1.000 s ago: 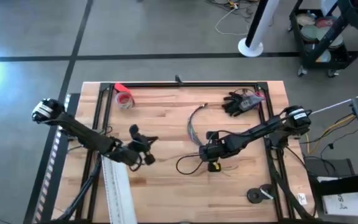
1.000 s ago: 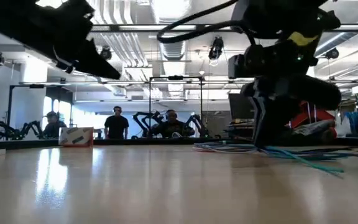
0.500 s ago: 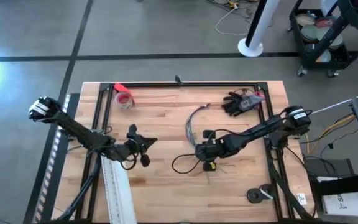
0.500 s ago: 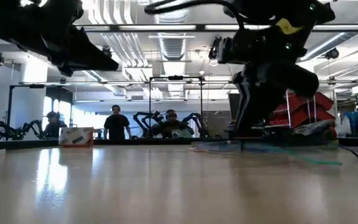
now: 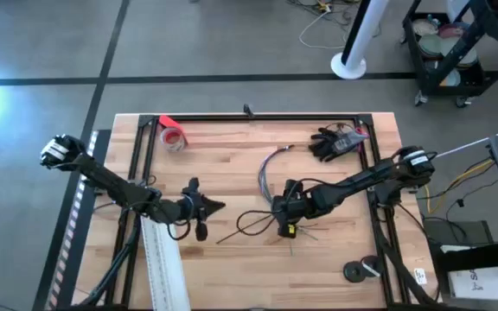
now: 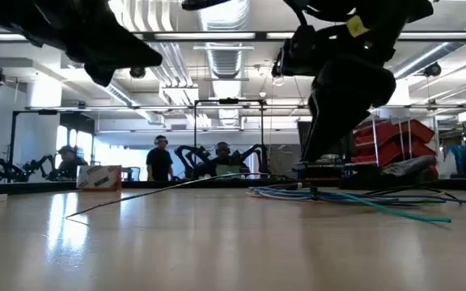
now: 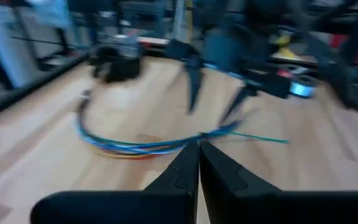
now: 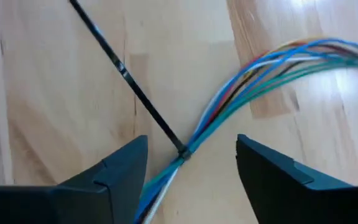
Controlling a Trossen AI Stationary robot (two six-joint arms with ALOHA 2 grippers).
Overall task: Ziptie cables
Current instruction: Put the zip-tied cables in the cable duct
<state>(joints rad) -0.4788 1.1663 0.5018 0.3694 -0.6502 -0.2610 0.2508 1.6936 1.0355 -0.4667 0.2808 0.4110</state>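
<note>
Where the wooden surface (image 5: 232, 155) is bare at its centre, the cables (image 8: 241, 87) lie in a curved bundle, cinched by a black zip tie (image 8: 132, 87). Right gripper (image 8: 191, 177): fingers spread apart, straddling the bundle at the tie. Left gripper (image 7: 199, 163): fingers pressed together, left of the bundle, holding nothing.

a roll of red tape (image 5: 173, 136) lies near the far left corner of the wooden table (image 5: 223, 164), with black gloves (image 5: 331, 142) well apart near the far right corner. a long flat white strip (image 5: 162, 268) runs along the near left side. a dark round object (image 5: 359, 270) sits near the right front corner. beyond the table, people (image 6: 160, 159) stand in the room.
</note>
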